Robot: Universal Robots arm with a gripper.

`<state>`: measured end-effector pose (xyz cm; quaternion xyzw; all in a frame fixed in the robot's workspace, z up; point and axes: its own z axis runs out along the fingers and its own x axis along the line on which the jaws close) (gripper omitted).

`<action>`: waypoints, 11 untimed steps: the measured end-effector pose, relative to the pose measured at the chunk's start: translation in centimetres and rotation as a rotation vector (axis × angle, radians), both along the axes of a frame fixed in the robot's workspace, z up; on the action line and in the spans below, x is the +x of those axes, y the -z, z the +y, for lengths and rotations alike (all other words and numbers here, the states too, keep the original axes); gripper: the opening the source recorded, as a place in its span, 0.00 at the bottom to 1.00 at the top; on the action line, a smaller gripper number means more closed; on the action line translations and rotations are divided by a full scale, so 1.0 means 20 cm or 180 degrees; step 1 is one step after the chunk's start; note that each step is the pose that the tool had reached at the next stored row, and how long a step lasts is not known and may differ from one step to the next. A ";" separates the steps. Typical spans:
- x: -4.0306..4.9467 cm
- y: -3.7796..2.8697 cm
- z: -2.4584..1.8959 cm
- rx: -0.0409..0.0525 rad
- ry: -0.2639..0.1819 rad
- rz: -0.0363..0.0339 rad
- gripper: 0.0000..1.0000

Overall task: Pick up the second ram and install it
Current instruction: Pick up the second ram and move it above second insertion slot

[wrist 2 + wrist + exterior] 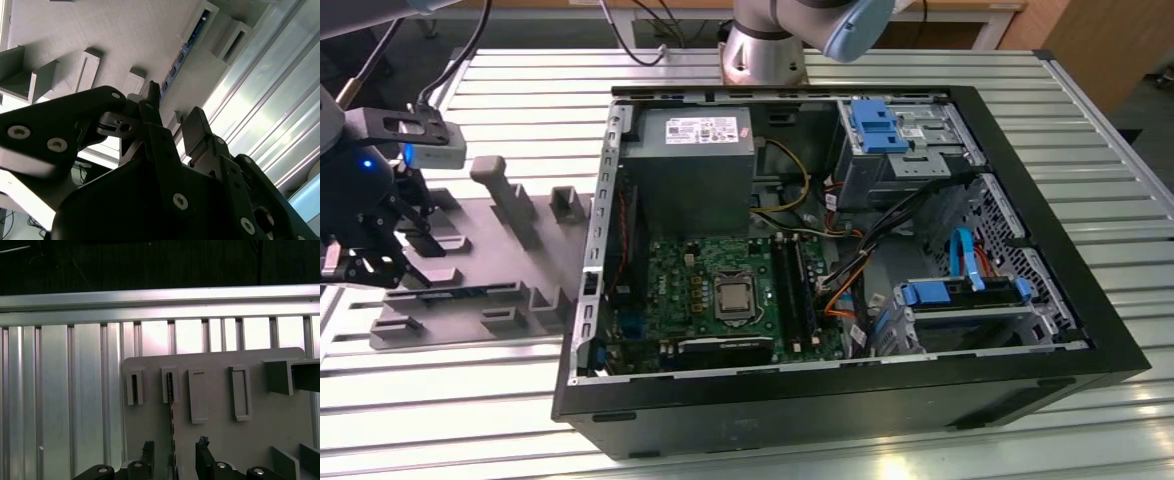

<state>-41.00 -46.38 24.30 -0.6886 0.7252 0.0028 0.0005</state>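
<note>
The end effector (175, 447) hangs low over the grey tray (280, 430) on the slatted bench (60, 390), jaws apart and gripping nothing. In the first wrist view the ram (171, 410) stands on edge in its groove, a thin strip running straight between the two fingers (148, 452) and out beyond their tips, with a gap showing on either side. To my eye it does not sit dead centre in that gap, so one finger may reach it first and shove it sideways in the groove, leaving the stick cocked. The raised holder blocks just ahead of the fingertips are another worry: if the tips go down slightly off line, one could land on a block or on the ram's top edge. A shallow bite on so thin a board could also let it swing or slip on the way across to the open case (854, 400), well off to the side, and a tilted stick would not meet a slot on the motherboard (680, 280) squarely.
</note>
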 end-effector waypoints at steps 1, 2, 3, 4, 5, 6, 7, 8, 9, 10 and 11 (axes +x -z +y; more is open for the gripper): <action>0.000 0.000 0.000 0.0000 0.0000 0.0000 0.45; 0.000 0.000 0.000 0.0000 0.0000 0.0000 0.45; 0.000 0.000 0.000 0.0000 0.0000 0.0000 0.45; 0.000 0.000 0.000 0.0000 0.0000 0.0000 0.45; 0.000 0.000 0.000 0.0000 0.0000 0.0000 0.45; 0.000 0.000 0.000 0.0000 0.0000 0.0000 0.45; 0.000 0.000 0.000 0.0000 0.0000 0.0000 0.45; 0.000 0.000 0.000 0.0000 0.0000 0.0000 0.47; 0.000 0.000 0.000 0.0000 0.0000 0.0000 0.47; 0.000 0.000 0.000 0.0000 0.0000 0.0000 0.52; 0.000 0.000 0.000 0.0000 0.0000 0.0000 0.52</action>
